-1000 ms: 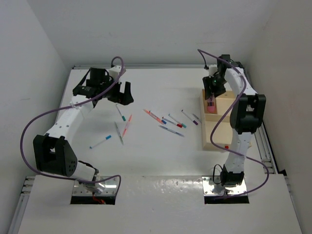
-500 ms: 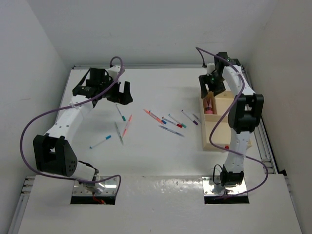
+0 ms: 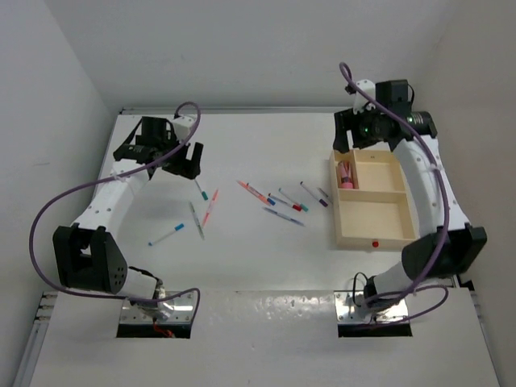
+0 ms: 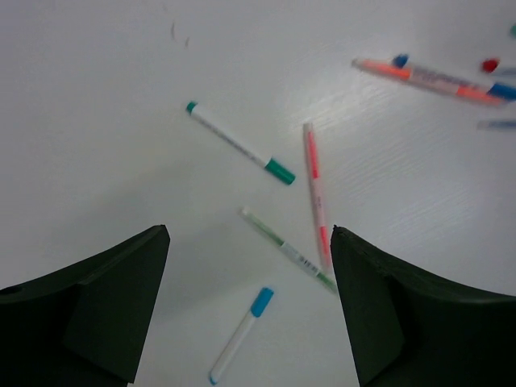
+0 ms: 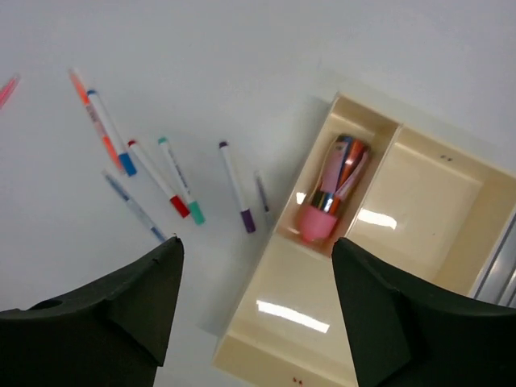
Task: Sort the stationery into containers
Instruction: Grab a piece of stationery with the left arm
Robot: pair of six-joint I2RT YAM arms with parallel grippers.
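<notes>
Several pens lie loose mid-table: a teal-capped pen (image 3: 201,190) (image 4: 238,143), a pink pen (image 3: 210,208) (image 4: 317,193), a thin green pen (image 3: 196,219) (image 4: 289,250), a blue-capped pen (image 3: 165,235) (image 4: 238,334), an orange marker (image 3: 253,190) (image 4: 435,79), and a cluster (image 3: 286,201) (image 5: 169,181) beside the tray. The pale wooden tray (image 3: 337,205) (image 5: 322,322) holds a pink-ended item (image 3: 347,174) (image 5: 330,197) in its small far-left section. My left gripper (image 3: 184,161) (image 4: 246,266) is open and empty above the left pens. My right gripper (image 3: 367,135) (image 5: 256,246) is open and empty, high over the tray's far end.
A purple-capped pen (image 3: 314,193) (image 5: 238,189) and a thin dark pen (image 5: 262,193) lie close to the tray's left wall. The tray's large section (image 3: 379,218) and far-right section (image 3: 383,173) hold nothing. White walls enclose the table on three sides.
My right gripper has risen out of the tray's small section and pulled back, leaving the pink-ended item lying there. My left gripper has shifted slightly left.
</notes>
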